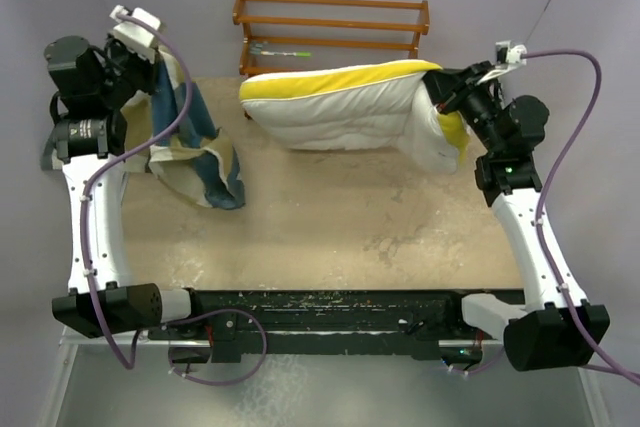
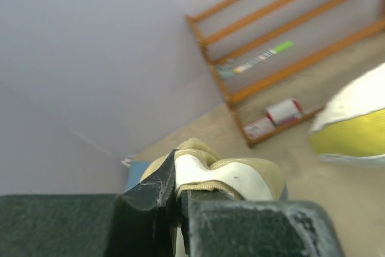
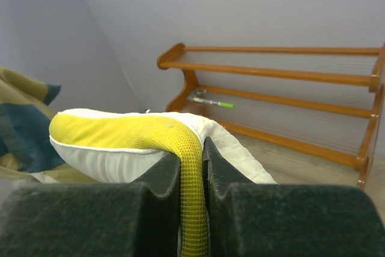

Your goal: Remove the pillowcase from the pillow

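The left gripper (image 2: 178, 201) holds up the pillowcase (image 1: 195, 152), pinched at 10 o'clock. The pillow (image 1: 340, 112) trim is clamped by the right gripper (image 3: 192, 157) at 2 o'clock, well apart, with open table (image 1: 330, 237) between.

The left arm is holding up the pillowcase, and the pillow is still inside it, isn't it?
Not quite. The left end effector does hold up the pillowcase, but the pillow is not inside it. It is out and apart, over to the right, pinched by the right end effector. The top view shows the gap between the two.
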{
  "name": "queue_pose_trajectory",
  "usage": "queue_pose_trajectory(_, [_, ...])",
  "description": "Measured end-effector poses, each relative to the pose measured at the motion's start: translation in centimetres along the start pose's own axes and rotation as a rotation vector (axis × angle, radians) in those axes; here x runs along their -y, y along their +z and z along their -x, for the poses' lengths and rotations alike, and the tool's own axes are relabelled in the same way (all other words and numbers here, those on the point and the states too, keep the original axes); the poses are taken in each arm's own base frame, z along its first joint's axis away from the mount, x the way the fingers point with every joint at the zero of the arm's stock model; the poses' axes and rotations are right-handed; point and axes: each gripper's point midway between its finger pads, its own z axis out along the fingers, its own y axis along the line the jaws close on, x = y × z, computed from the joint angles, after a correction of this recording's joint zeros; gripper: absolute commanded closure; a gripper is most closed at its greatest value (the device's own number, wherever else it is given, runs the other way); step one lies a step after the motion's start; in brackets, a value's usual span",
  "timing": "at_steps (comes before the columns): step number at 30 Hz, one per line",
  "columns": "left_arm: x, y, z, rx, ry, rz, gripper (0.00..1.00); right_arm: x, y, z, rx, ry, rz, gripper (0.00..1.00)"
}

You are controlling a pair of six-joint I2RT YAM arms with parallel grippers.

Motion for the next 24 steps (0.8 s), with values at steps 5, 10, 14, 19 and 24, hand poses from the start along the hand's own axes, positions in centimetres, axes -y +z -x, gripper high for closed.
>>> queue_pose_trajectory(5, [5.7, 2.2, -5.9, -0.119, -0.097, -0.178, 0.4, -0.7, -1.4, -3.6, -0.058, -0.052, 0.044, 1.0])
queue_pose_trajectory(10, [9.6, 2.1, -15.2, -0.355, -0.171, -0.277, 0.0, -3.7, -3.8, -7.6, -0.123, -0.19, 0.163, 1.0])
queue_pose_trajectory(14, [9.8, 1.3, -16.6, -0.416, -0.144, -0.284, 0.01, -8.0, -5.5, -10.4, -0.198, -0.249, 0.318, 0.39])
queue_pose_trajectory(19, [9.1, 0.7, -14.3, -0.4, -0.109, -0.297, 0.01, -8.9, -8.8, -13.9, -0.286, -0.221, 0.339, 0.11])
queue_pose_trajectory(24, [8.5, 0.1, -11.2, -0.355, -0.078, -0.311, 0.01, -6.5, -10.8, -13.8, -0.307, -0.218, 0.169, 0.09])
